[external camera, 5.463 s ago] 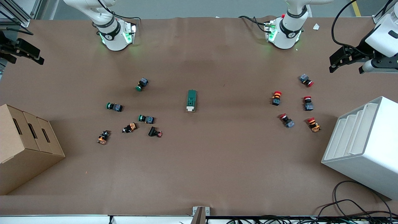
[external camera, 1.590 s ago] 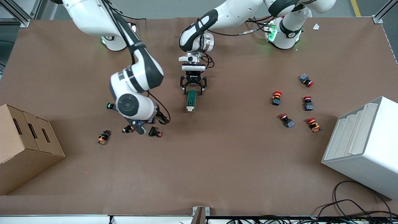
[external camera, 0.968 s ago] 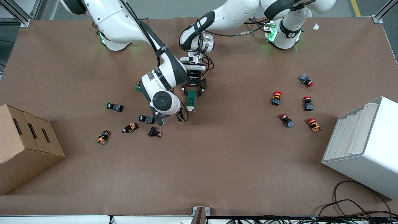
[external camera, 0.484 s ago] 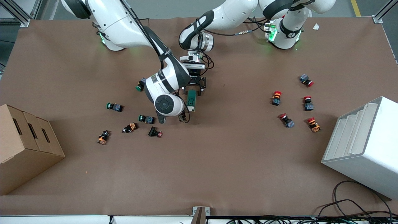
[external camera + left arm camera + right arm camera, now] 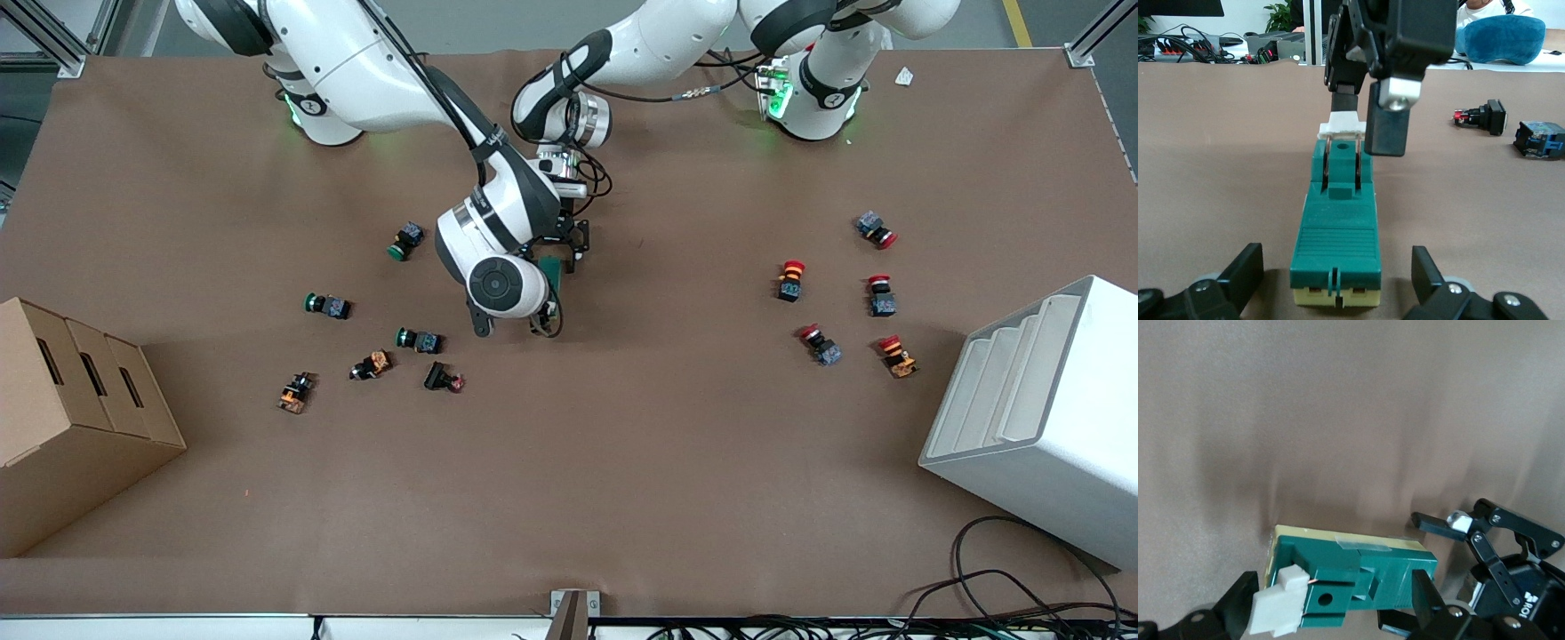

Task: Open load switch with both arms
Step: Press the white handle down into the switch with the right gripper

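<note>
Mid-table, well clear of every edge, your load switch (image 5: 553,272) lies mostly hidden under the right arm from the front. Your left gripper (image 5: 1331,283) gapes wide around its end; your right gripper (image 5: 1338,603) straddles, fingers spread, the white lever (image 5: 1278,609).

A dark green rectangular plastic load switch (image 5: 1335,247) has a white lever piece (image 5: 1342,123) and a cream end face. Both black metal claws, left (image 5: 1331,293) and right (image 5: 1331,613), sit on white, dark-banded arms. The counter (image 5: 622,444) is plain brown.
</note>
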Robot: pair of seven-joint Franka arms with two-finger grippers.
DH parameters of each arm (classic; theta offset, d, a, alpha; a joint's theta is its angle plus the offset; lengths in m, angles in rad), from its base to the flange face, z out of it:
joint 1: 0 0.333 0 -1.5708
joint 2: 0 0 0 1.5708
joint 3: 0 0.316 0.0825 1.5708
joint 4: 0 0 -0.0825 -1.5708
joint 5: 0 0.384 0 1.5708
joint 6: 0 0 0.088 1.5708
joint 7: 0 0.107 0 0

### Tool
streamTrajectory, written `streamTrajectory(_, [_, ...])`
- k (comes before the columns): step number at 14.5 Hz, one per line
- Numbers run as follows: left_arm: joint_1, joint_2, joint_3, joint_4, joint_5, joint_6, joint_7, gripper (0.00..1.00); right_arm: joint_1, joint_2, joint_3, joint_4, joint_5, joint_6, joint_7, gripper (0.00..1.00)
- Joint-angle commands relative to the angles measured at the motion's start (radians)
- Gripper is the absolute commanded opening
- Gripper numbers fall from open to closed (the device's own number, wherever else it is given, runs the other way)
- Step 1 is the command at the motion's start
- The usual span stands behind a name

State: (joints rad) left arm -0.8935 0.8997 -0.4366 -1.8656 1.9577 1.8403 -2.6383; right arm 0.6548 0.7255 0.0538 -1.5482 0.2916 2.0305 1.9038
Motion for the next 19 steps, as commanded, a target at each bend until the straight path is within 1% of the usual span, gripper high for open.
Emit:
streamTrajectory(1, [-0.021,0.033,0.002,0.008,0.007,0.004,0.000,0.98,-0.015,-0.001,0.018,0.061,0.014,-0.107,0.017,1.00])
streamTrajectory(4, [-0.024,0.039,0.002,0.008,0.007,0.004,0.018,0.98,-0.011,-0.005,0.021,0.083,0.015,-0.193,0.017,1.00])
streamTrajectory(8, [-0.028,0.041,0.002,0.008,0.007,0.004,0.018,0.98,0.000,-0.008,0.024,0.083,0.037,-0.242,0.015,1.00])
streamTrajectory(9, [-0.028,0.039,0.002,0.008,0.007,0.004,0.018,0.98,0.000,-0.008,0.043,0.080,0.037,-0.253,0.017,1.00])
streamTrajectory(10, [-0.028,0.041,0.002,0.008,0.007,0.004,0.018,0.98,0.000,-0.006,0.050,0.076,0.035,-0.257,0.018,1.00])
streamTrajectory(17, [-0.028,0.041,0.002,0.005,0.006,0.002,0.018,0.98,0.017,0.000,0.051,0.054,0.029,-0.265,0.014,1.00])
streamTrajectory(19, [-0.030,0.041,0.002,0.006,0.007,0.002,0.018,0.98,0.019,0.002,0.051,0.025,0.024,-0.248,0.009,1.00])
